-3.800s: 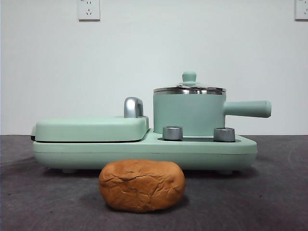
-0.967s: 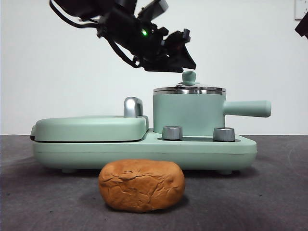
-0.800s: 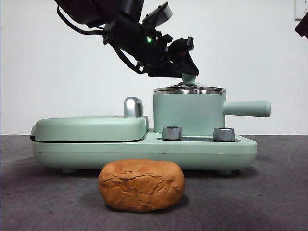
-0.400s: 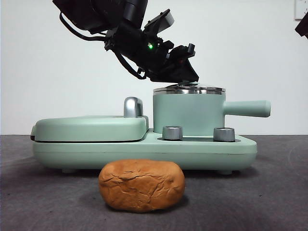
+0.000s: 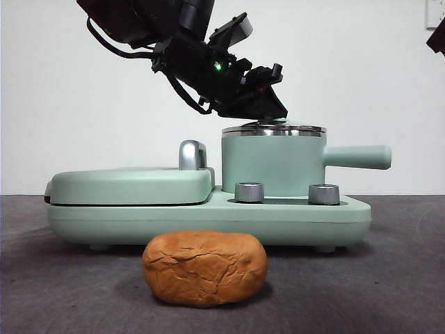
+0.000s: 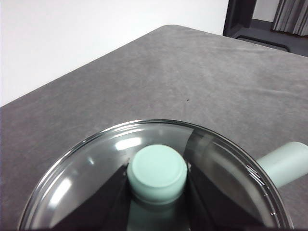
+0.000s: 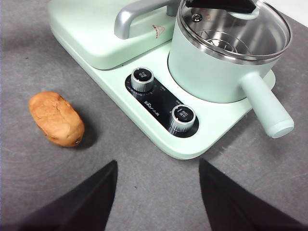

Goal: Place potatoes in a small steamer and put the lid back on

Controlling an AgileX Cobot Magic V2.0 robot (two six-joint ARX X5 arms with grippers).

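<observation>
potato [image 5: 205, 268]: open above | steamer [image 5: 272, 165] mouth: blocked by lid [image 6: 159, 183], seemingly seated

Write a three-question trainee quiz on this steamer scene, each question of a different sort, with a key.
1. True or false: the lid is already off the small steamer.
2. Multiple choice: the left gripper has its fingers at (a) the steamer's handle, (b) the lid's knob, (c) the potato.
3. Short answer: where does the potato lie?

Key
1. False: the lid sits on the steamer.
2. b: one finger stands on each side of the knob, close against it.
3. On the table in front of the appliance, untouched; the right gripper hangs open above the table.
</observation>
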